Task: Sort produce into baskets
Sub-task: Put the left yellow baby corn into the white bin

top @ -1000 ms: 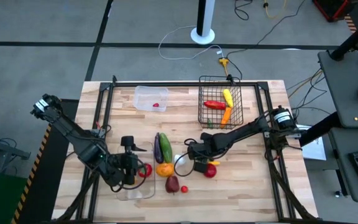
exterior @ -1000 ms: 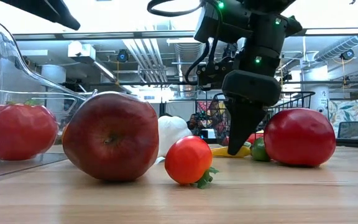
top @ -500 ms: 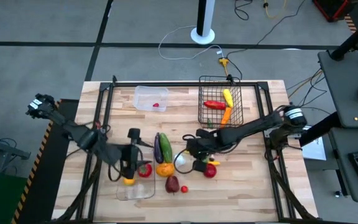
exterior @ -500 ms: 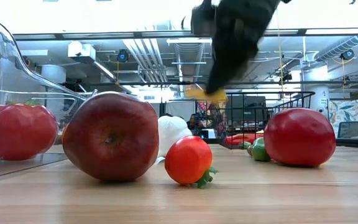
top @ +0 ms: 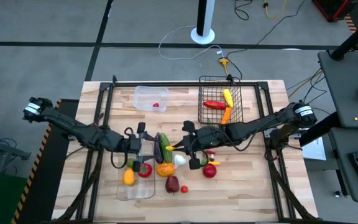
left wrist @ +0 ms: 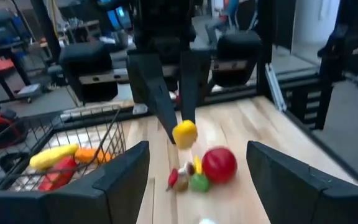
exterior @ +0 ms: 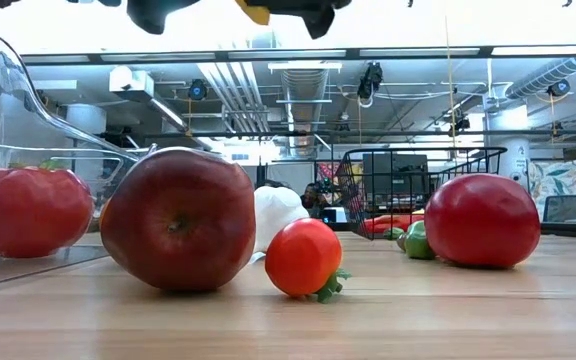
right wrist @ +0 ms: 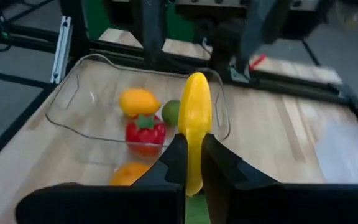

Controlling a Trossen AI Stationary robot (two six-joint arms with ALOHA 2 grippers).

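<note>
Right gripper (right wrist: pixel 191 163) has its fingers clamped on a long yellow banana-shaped pepper (right wrist: pixel 196 127), carried clear of the bench mid-span. Its long axis runs straight out from the fingers toward the long clear plastic tray (right wrist: pixel 79 99) near the bench's front edge. Left gripper (left wrist: pixel 194 165), fingers spread and empty, hangs beside that tray, nearer it, facing the pepper.

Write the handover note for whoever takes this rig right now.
Right gripper: shut on a yellow pepper, lifted above mid-table.
Left gripper: open, empty, beside the tray.
Done: wire basket holds red, yellow and orange pieces; tub holds one small red piece; tray holds a yellow fruit, a red pepper and something green.
Left: eggplant, cucumber, orange fruit, white bulb, apple, tomatoes loose on the table, plus the held pepper.
</note>
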